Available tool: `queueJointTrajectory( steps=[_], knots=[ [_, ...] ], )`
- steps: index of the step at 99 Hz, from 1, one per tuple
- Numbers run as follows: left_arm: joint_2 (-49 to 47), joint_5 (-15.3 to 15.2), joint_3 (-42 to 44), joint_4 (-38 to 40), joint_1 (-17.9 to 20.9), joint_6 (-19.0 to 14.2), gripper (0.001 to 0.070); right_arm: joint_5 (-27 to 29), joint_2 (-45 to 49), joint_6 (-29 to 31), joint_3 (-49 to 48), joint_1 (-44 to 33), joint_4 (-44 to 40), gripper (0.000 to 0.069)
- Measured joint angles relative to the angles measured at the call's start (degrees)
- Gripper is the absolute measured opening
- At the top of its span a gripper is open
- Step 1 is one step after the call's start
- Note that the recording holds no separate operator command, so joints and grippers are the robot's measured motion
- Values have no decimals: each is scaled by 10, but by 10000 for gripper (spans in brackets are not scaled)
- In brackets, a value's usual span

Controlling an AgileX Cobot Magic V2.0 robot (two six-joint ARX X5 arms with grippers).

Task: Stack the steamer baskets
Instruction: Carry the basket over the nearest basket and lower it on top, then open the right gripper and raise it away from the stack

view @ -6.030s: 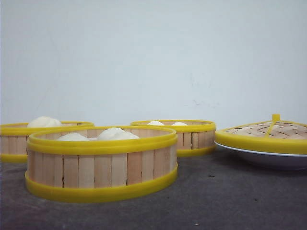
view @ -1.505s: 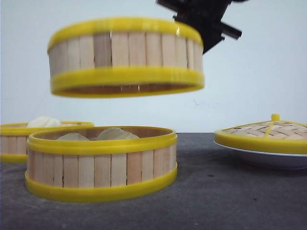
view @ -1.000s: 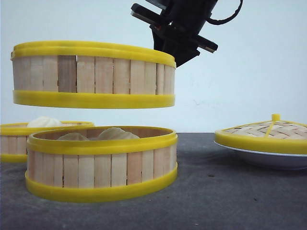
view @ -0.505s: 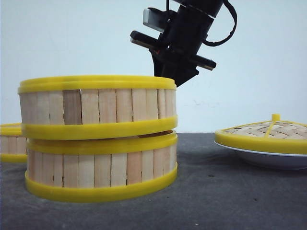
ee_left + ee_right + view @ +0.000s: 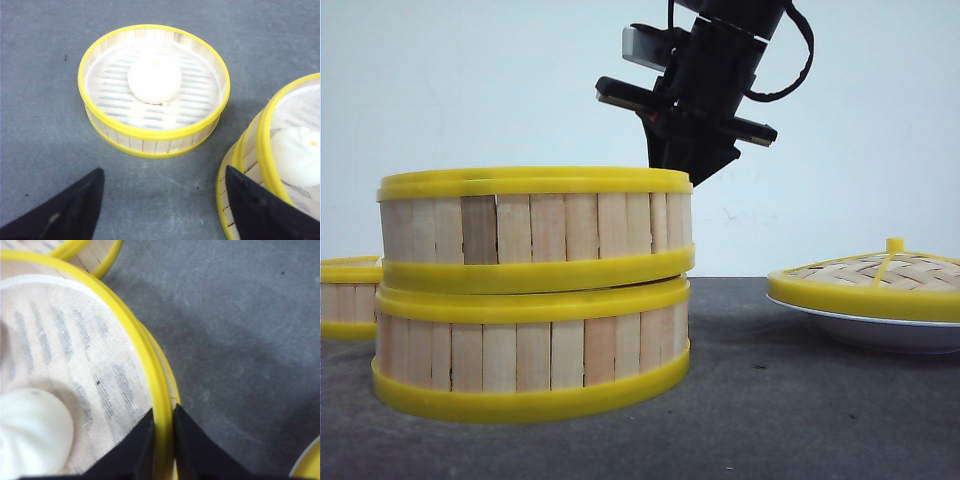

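Two steamer baskets are stacked at the front left: the upper steamer basket point(image 5: 533, 230) rests on the lower steamer basket point(image 5: 532, 350), sitting slightly tilted. My right gripper point(image 5: 163, 427) is shut on the upper steamer basket's yellow rim point(image 5: 150, 375); its arm point(image 5: 705, 85) comes down behind the stack. A white bun point(image 5: 30, 432) lies inside that basket. A third steamer basket point(image 5: 153, 90) with one bun point(image 5: 154, 78) stands alone at the far left point(image 5: 348, 298). My left gripper point(image 5: 162, 172) hangs open above the bare table between that basket and the stack point(image 5: 280, 160).
A woven domed lid point(image 5: 875, 278) with a yellow rim and knob sits on a white plate point(image 5: 880, 330) at the right. The table is dark grey point(image 5: 790, 410). A white wall stands behind.
The right gripper carried the basket from the back, left and down, onto the front basket. In the last half second it settled lower and shifted slightly right.
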Motion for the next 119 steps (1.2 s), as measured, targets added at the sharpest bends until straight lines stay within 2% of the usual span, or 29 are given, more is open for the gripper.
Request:
queueJointTrajectory(
  steps=[78, 84, 95, 99, 107, 119],
  knots=[
    [0, 0, 0, -1, 0, 0, 468, 3, 18, 1, 1, 3, -1, 33],
    [0, 0, 0, -1, 0, 0, 468, 0, 18, 2, 1, 3, -3, 84],
    [5, 0, 0, 1, 0, -2, 468, -5, 18, 4, 1, 4, -8, 307],
    [12, 0, 0, 5, 1, -3, 468, -5, 17, 4, 1, 4, -8, 361],
    [35, 0, 2, 15, 9, -3, 468, -5, 10, 4, 1, 4, -11, 408],
    [93, 0, 30, 30, 29, -4, 468, -12, -33, -5, 1, 4, -21, 424]
  ],
)
